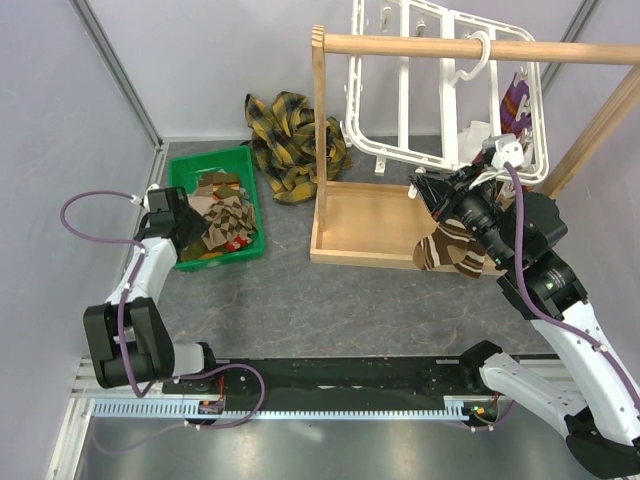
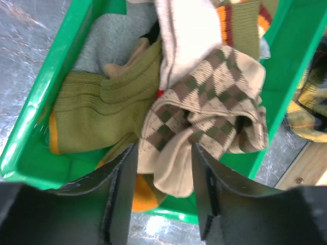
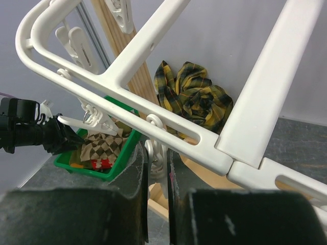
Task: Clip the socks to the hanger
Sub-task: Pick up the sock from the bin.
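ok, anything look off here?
Plaid cloth lies crumpled on the table beside the green bin, outside it. The white hanger hangs askew on the wooden rod. A wavy-striped sock hangs bunched below the right claw; whether it's clipped is unclear.

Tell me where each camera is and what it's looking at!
Top: above and behind the arms, looking down on the table; both arms, left gripper and right gripper show.
Left wrist: on the left arm, looking down into the bin of socks; its fingers show.
Right wrist: on the right arm, facing the hanger; its fingers pinch a clip.
Shared: all three show the bin.
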You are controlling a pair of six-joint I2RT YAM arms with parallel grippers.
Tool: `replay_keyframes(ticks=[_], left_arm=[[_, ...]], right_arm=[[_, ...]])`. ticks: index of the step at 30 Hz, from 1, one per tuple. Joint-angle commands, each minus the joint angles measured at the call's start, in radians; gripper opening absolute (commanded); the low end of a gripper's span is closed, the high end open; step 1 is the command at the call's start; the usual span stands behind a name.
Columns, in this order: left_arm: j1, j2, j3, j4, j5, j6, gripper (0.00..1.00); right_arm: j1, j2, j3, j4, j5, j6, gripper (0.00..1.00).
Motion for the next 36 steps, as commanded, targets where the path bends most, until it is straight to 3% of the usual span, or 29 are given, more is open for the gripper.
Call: replay_keyframes(ticks=[1,14,23,36], left_arm=[[0.029,0.044,-0.012,0.079,0.062,-0.047,0.49],[0.055,0.121,-0.034,0.093,0.155,-0.047,0.36],[0.055,0.009,-0.008,0.036,0.126,-0.022,0.02],[0.055,-0.143,0.294,-0.100,-0.084,0.124,0.02]], right_arm=[[-0.002,-0.007,-0.009,0.007,-0.013,-0.017,0.01],[-0.002,-0.004,-0.014,0.006,-0.014,-0.015,0.00],[-0.002,-0.007,-0.011,0.006,-0.014,-0.022,0.00],[-0.002,-0.010,-0.005,0.006,-0.025,-0.017,0.00]])
